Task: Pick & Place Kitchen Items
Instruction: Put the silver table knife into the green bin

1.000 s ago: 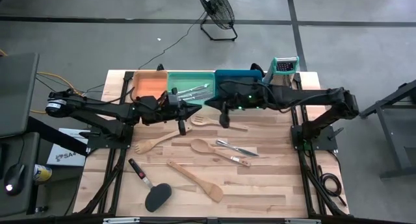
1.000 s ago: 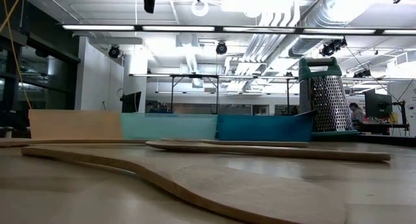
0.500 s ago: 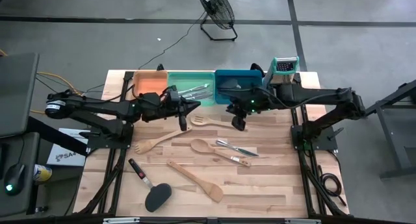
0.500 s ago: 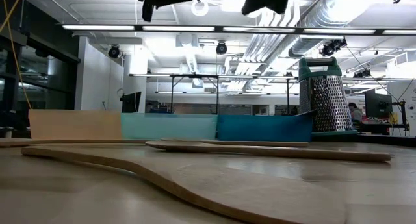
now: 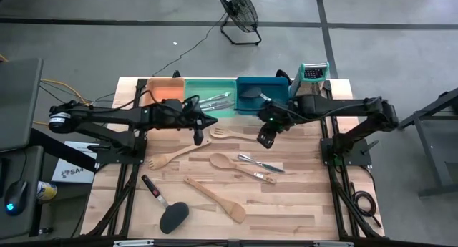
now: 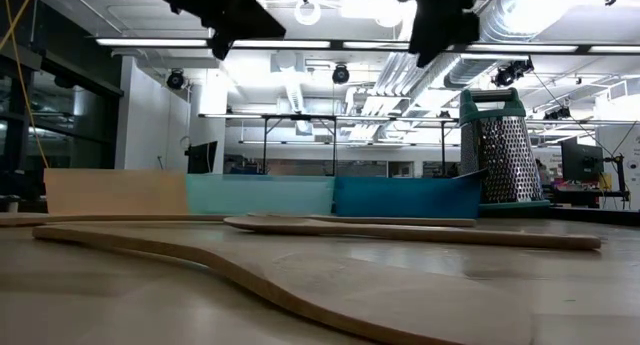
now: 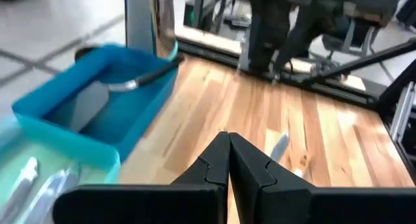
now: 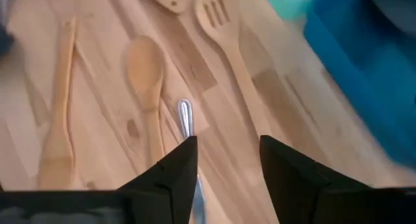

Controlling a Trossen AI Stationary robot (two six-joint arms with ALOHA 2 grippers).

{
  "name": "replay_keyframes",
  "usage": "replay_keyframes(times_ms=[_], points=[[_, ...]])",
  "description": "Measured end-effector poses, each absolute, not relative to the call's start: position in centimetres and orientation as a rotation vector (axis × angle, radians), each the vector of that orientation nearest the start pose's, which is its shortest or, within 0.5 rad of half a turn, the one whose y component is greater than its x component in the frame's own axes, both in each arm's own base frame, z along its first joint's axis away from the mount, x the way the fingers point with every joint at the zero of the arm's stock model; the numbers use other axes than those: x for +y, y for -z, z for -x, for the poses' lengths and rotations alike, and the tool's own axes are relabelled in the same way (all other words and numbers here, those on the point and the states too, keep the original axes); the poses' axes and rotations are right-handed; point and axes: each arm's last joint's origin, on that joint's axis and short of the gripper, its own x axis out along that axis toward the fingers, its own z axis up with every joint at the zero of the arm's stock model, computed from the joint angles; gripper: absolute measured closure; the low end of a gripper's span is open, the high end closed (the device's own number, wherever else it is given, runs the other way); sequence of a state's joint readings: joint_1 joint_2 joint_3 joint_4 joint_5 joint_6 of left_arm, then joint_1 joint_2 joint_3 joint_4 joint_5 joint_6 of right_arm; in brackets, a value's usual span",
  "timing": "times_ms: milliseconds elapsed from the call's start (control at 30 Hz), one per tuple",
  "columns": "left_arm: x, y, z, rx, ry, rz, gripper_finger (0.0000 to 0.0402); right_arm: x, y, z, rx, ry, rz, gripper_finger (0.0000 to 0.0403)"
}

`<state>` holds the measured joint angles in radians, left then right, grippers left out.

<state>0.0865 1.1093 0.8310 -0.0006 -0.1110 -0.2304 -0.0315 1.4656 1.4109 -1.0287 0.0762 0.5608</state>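
**Wooden tabletop, utensils strewn, both arms aloft near the trays**

Pale plank table under two dark arms, concrete floor all round. Wooden utensils loose at mid-table: slotted fork nearest the trays, plain spoon just below it, second fork-headed spoon off to the left, long flat spatula toward the front edge. Slim silver cutlery piece lying beside the plain spoon, not touching its handle. Black turner with a dark-and-red handle at front left, well apart from the rest. More silver cutlery already inside the green tray; a black-handled turner inside the blue tray; orange tray at the row's left end. Steel box grater with teal top upright at the blue tray's right.

Right gripper over the table just beside the slotted fork's handle, fingers spread apart with nothing between; same seen from its wrist, with spoon, fork and silver piece below. Left gripper above the table just in front of the green tray, fingers pressed together, empty, tips meeting in the wrist view.

Black floor fan standing beyond the table's far edge.
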Motion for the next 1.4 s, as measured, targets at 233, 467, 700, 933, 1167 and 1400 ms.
replay_keyframes(times_ms=[233,467,700,933,1167,1400], points=[[3.2,-29.5,-24.9,0.311,-0.196,0.319,0.0397,0.4,-28.3,-27.6,1.122,0.570,-0.682,0.0303],[4.4,-27.1,-26.4,0.432,-0.102,0.410,0.0397,3.2,-26.0,-26.9,1.133,0.656,-0.786,0.0395],[4.5,-25.1,-27.8,0.508,-0.035,0.418,0.0397,5.5,-24.2,-25.8,1.160,0.742,-0.852,0.0400],[4.4,-24.0,-28.8,0.529,0.032,0.477,0.0397,7.3,-22.3,-24.4,1.098,0.852,-0.983,0.0400],[4.4,-23.6,-29.1,0.536,0.049,0.490,0.0397,8.1,-21.3,-22.8,0.974,0.929,-1.111,0.0400],[4.5,-23.9,-29.2,0.502,0.056,0.483,0.0397,8.6,-19.6,-21.0,0.725,0.867,-1.257,0.0400]])
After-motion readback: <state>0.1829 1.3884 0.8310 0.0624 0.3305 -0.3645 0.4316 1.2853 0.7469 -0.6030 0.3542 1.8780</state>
